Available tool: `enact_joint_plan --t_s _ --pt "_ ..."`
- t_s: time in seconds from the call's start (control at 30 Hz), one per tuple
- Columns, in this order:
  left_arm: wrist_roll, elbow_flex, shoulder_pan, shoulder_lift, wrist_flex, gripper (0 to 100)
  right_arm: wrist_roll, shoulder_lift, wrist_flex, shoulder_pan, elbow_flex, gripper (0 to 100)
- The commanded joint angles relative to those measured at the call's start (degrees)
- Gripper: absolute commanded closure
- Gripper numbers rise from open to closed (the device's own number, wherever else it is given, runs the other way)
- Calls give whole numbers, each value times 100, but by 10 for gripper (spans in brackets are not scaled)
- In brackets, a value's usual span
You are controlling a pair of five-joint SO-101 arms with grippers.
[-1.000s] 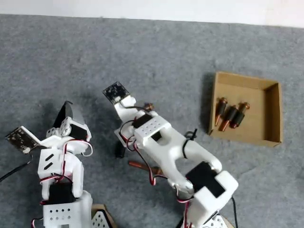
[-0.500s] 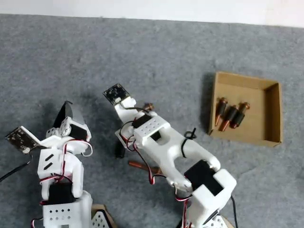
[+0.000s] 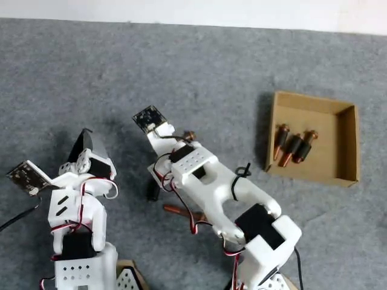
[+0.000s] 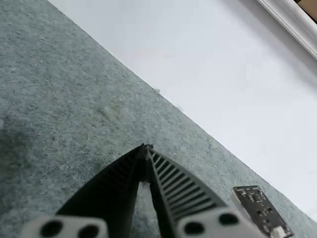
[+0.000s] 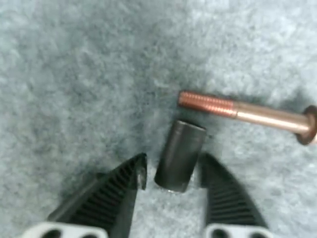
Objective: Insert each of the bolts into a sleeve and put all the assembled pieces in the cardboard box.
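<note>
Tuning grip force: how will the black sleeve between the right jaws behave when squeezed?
Likely stiff: the sleeve is a smooth tube. Lying on its side, it may roll or slip; the fuzzy mat should damp that.

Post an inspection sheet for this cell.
Surface: grey mat.
Job's things: three assembled pieces in the cardboard box; two black sleeves and two copper bolts loose on the mat, close together.
Clutter: nothing seen.
End effectors: left end effector shut over bare mat; right end effector open, straddling a sleeve.
Cables: wires along both arms; black cable beside the left arm.
Surroundings: white surface beyond the mat.
</note>
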Motion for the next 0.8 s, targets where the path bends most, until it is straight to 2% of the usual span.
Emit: enact_joint_plan --t_s 0.0,0.27,0.43,0.63,0.7,0.77 --pt "-35 101 -84 -92 -35 989 44 -40 -92 -22 -22 991" --pt "-35 110 -84 -92 -35 989 44 -119 -57 286 -40 993" --pt "-35 110 -84 -92 -35 989 53 -1138 119 523 268 993" --pt "-35 110 -66 -75 -35 989 70 -2651 -875 813 1736 993" --pt "-62 110 40 -75 -18 989 396 -3037 -1112 927 2097 993" --pt "-378 110 242 -57 0 989 738 -3389 -1341 980 2431 993"
